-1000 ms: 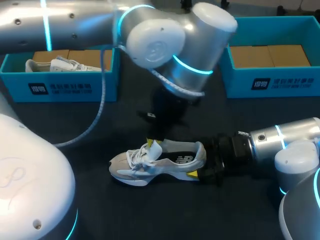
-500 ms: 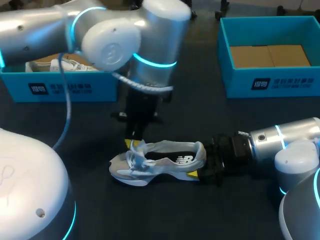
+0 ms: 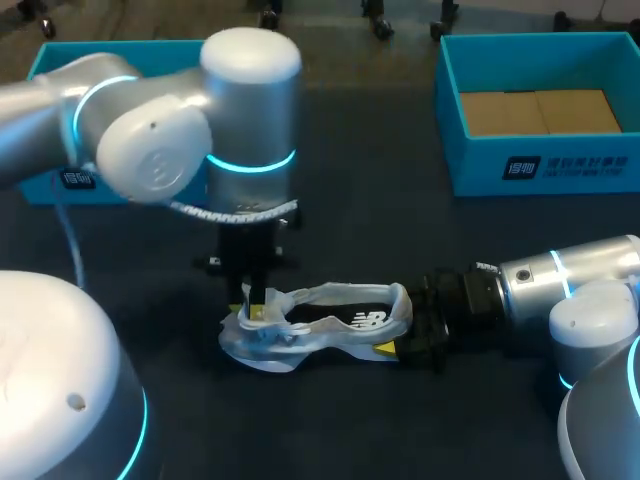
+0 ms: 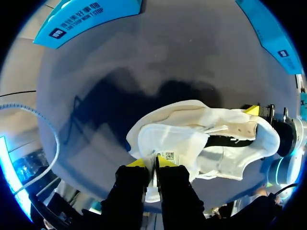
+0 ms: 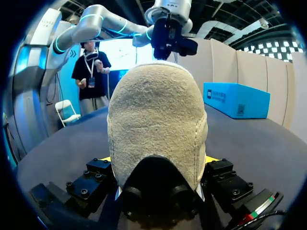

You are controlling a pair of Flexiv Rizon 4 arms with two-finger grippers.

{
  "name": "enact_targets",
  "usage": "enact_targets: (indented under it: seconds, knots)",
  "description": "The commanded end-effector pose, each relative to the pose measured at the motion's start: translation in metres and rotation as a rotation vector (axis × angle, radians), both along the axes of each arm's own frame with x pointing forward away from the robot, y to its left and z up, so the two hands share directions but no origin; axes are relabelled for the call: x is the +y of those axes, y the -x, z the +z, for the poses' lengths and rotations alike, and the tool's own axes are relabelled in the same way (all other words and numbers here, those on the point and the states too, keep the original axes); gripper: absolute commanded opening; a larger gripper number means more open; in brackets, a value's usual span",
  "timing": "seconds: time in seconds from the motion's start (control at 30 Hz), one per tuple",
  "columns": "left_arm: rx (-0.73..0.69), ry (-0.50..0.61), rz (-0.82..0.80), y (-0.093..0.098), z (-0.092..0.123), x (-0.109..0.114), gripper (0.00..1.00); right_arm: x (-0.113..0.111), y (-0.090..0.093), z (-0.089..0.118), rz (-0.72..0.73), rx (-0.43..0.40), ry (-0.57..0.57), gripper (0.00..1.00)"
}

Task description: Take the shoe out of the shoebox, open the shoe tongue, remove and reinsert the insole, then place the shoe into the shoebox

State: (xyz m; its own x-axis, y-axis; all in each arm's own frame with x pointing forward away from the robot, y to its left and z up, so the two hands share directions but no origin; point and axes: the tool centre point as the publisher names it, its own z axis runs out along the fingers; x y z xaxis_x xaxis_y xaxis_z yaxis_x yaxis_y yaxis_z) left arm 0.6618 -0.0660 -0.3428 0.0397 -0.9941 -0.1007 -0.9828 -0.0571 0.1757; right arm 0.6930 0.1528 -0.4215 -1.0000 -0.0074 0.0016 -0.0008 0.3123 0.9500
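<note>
Gripping the heel (image 5: 156,124), the right pincer (image 5: 159,160) steadied the shoe (image 3: 330,320) so the left pincer (image 4: 152,163), pinched on the tongue (image 4: 168,143), could open it.

White and grey sneaker (image 3: 320,325), upright on its sole on the dark table (image 3: 400,240), toe toward the robot's left, heel toward its right. Sits well in front of both teal shoeboxes. Tongue (image 4: 168,141) drawn forward over the laces toward the toe, its tip pinched in the left gripper (image 4: 153,164), baring the dark mouth of the shoe. Beige, towel-textured heel clamped in the right gripper (image 5: 158,160). Right shoebox (image 3: 540,165) open, with a brown cardboard floor. Left shoebox (image 3: 60,175) mostly hidden behind the left arm.
</note>
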Motion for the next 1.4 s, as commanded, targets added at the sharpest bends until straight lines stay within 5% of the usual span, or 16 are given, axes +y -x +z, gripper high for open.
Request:
enact_targets:
  seconds: [0.03,0.27,0.57,1.0,1.07,1.13,1.17,1.2,1.4]
  knots:
    - [-0.005,0.108,0.021,0.0,-0.013,0.005,0.26,0.0,0.003,-0.003,-0.002,-0.002,0.002,0.0]
    - [-0.005,0.082,0.009,-0.002,-0.014,0.014,0.56,0.0,0.003,-0.003,-0.002,-0.002,0.002,0.0]
    - [-0.028,0.13,-0.069,-0.006,0.03,0.014,0.58,0.0,0.003,-0.003,-0.002,-0.002,0.002,0.0]
    - [-0.114,0.252,-0.32,-0.015,0.111,-0.034,0.6,0.0,0.003,-0.003,-0.002,-0.002,0.002,0.0]
    - [-0.11,0.261,-0.408,-0.014,0.119,-0.04,0.57,0.0,0.003,-0.003,-0.002,-0.002,0.002,0.0]
    - [-0.087,0.271,-0.588,-0.011,0.126,-0.046,0.38,0.0,0.003,-0.003,-0.002,-0.002,0.002,0.0]
    - [-0.077,0.267,-0.634,-0.011,0.127,-0.047,0.26,0.0,0.003,-0.003,-0.002,-0.002,0.002,0.0]
    - [-0.073,0.272,-0.714,-0.009,0.13,-0.049,0.0,0.0,0.003,-0.003,-0.002,-0.002,0.002,0.0]
    - [0.01,0.143,-1.148,-0.001,0.138,-0.059,0.0,0.0,0.003,-0.003,-0.002,-0.002,0.002,0.0]
